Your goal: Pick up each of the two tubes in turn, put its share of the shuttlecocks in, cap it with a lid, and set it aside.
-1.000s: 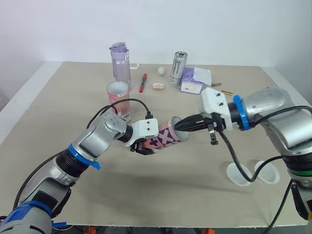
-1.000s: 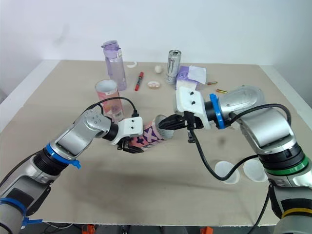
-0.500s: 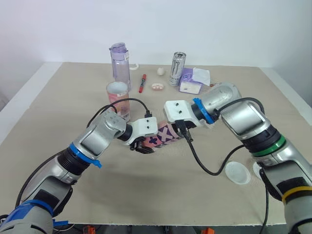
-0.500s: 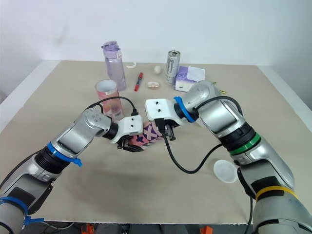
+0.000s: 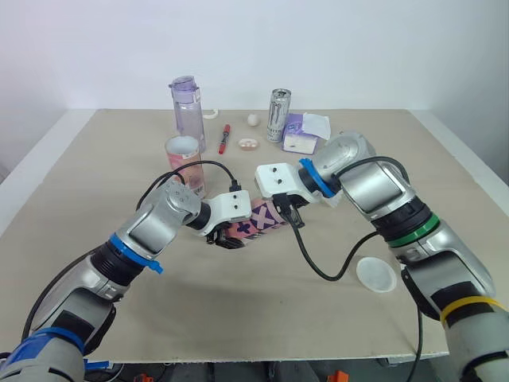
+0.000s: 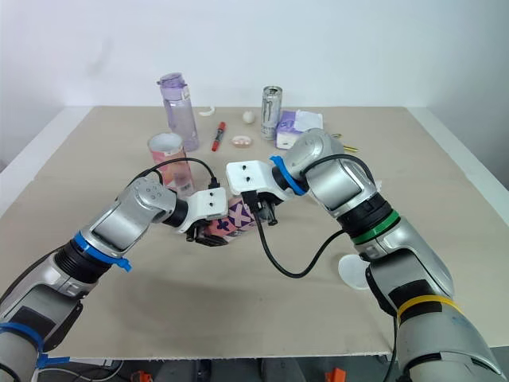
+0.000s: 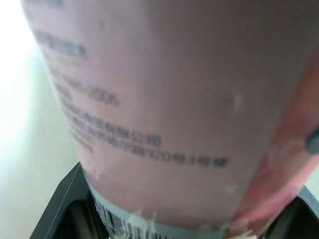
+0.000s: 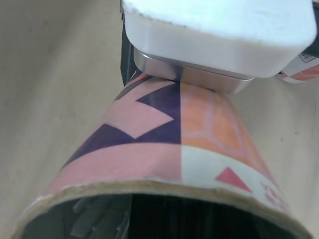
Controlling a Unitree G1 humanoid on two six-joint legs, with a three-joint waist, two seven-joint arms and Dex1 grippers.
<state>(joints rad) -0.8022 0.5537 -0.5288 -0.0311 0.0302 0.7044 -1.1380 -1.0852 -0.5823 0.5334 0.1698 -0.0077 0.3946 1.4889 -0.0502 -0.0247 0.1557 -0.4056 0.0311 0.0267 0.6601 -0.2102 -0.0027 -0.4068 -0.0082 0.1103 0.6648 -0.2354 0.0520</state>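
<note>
With the left gripper (image 5: 229, 239) clamped round the far end of the pink cardboard tube with purple crosses (image 5: 264, 218), holds it tilted, mouth raised, and seemingly clear of the beige surface (image 5: 262, 318). Turns the open mouth toward 3 o'clock, squarely at the other arm. Meets that mouth with the right gripper (image 5: 291, 212), set right up against the rim; open or closed, impossible to tell. Shows pale feather shapes (image 8: 94, 221) just inside the rim, so probably mid-loading, with capping not yet done. Has the second pink tube (image 5: 184, 161) upright and uncapped near by at 11 o'clock, likely awaiting its turn. Has a round white lid (image 5: 376, 274) flat at 4 o'clock, well apart, handy for the right arm. Sets the clear purple bottle (image 5: 184, 107) and silver can (image 5: 277, 115) back at 12 o'clock, out of the way.
</note>
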